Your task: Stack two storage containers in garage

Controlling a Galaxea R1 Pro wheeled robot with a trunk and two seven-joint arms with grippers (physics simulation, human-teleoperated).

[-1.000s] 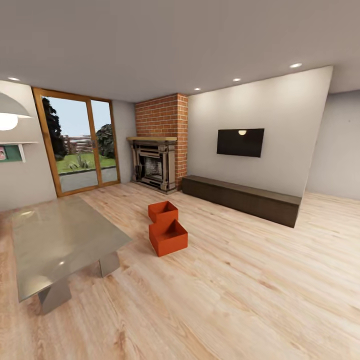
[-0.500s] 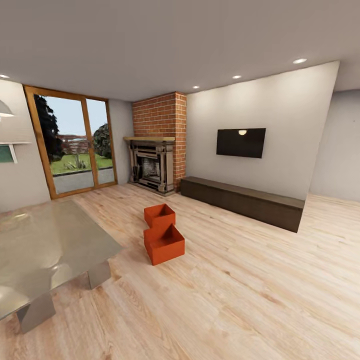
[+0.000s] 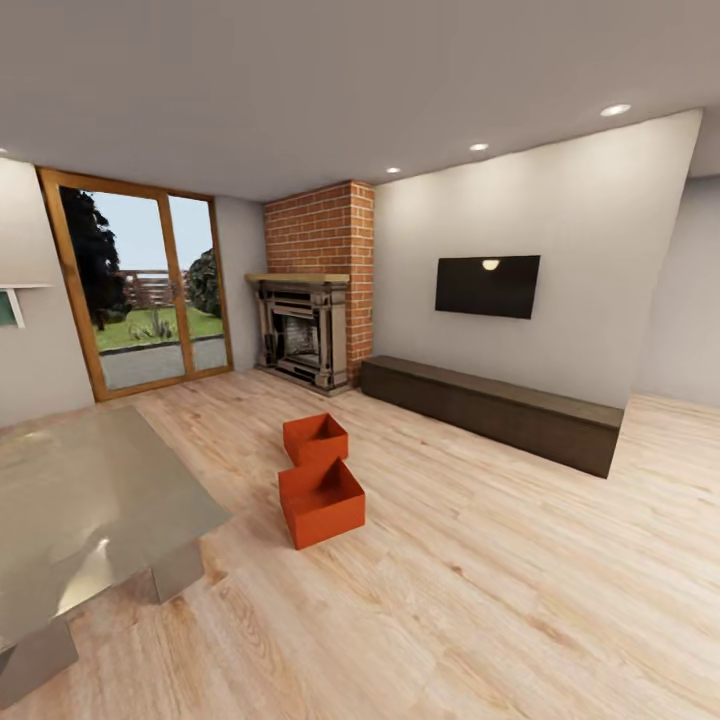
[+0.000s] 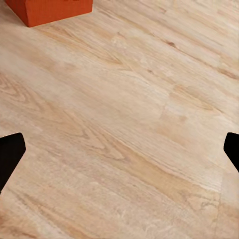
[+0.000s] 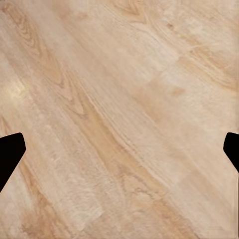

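Two orange storage containers (image 3: pixel 320 480) sit touching on the wood-plank floor (image 3: pixel 480 590) at twelve o'clock — the fireplace (image 3: pixel 305 335) beyond. Left gripper (image 4: pixel 119 154) and right gripper (image 5: pixel 119 152) both gape, empty.

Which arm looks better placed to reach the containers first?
Probably the left. The left gripper is open over bare wood floor with a container's corner ahead; the right gripper, also open, has floor alone ahead.

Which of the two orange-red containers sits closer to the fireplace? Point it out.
The farther storage container, seen in the head view just behind its twin. The other container sits nearer the camera, beside the glass table, farther from the brick fireplace.
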